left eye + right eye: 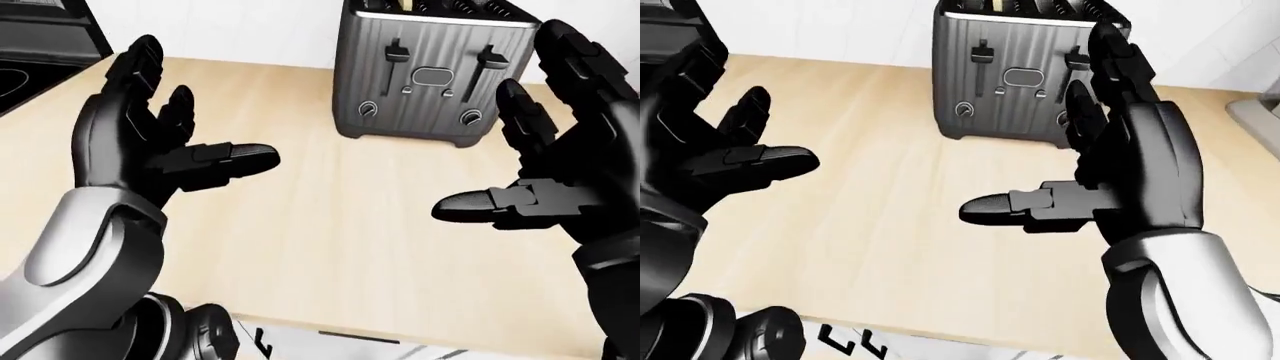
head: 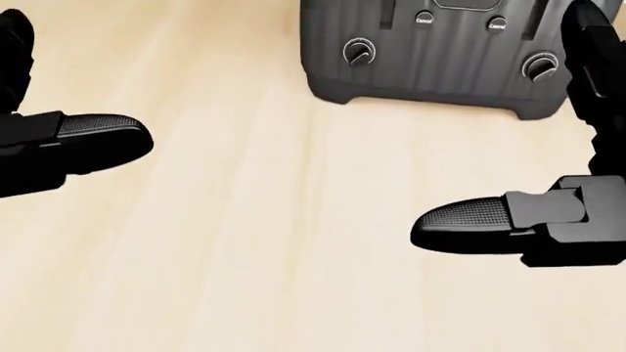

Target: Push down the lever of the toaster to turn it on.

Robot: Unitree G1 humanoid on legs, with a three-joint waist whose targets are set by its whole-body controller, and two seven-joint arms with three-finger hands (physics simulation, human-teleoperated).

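A dark grey ribbed toaster (image 1: 435, 75) stands on the pale wood counter (image 1: 320, 225) at the top of the left-eye view. Its face carries two slide levers, the left lever (image 1: 396, 54) and the right lever (image 1: 490, 56), both high in their slots, with two round dials (image 1: 369, 110) below. My left hand (image 1: 200, 112) hovers open at the left, fingers spread, well short of the toaster. My right hand (image 1: 500, 127) is open too, its fingers (image 1: 560, 52) raised just right of the toaster's face and covering its right edge. Neither hand touches anything.
A black stove (image 1: 30, 60) sits at the top left of the left-eye view. The counter's near edge and a black drawer handle (image 1: 855, 341) show at the bottom. A white wall (image 1: 230, 30) rises behind the toaster. A grey edge (image 1: 1255, 112) lies at the right.
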